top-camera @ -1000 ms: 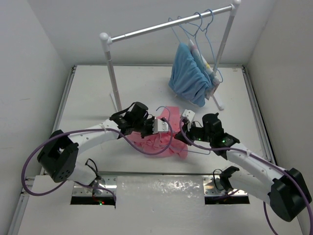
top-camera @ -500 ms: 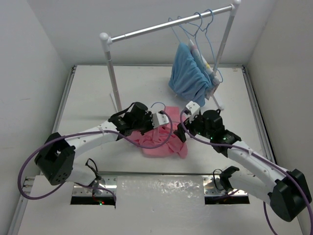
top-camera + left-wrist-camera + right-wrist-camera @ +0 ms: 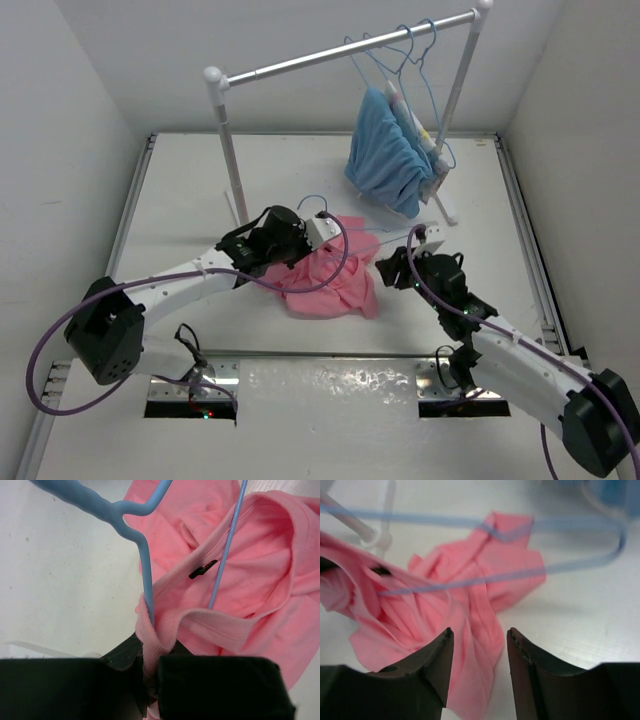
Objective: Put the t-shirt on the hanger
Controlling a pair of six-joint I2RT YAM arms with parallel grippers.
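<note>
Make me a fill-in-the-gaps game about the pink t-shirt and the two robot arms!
1. The left jaws pinch the ____ of the salmon-pink cloth t-shirt, right beside the thin light-blue wire hanger.
2. The right jaws are ____ and hold nothing.
3. The cloth garment hanging on the white-and-metal clothes rail is light ____.

Missing words: collar; open; blue.

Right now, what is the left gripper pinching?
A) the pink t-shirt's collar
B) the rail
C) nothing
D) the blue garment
A: the left wrist view shows the left gripper shut on a fold of the t-shirt collar, with the hanger wire running down into that fold.
</note>
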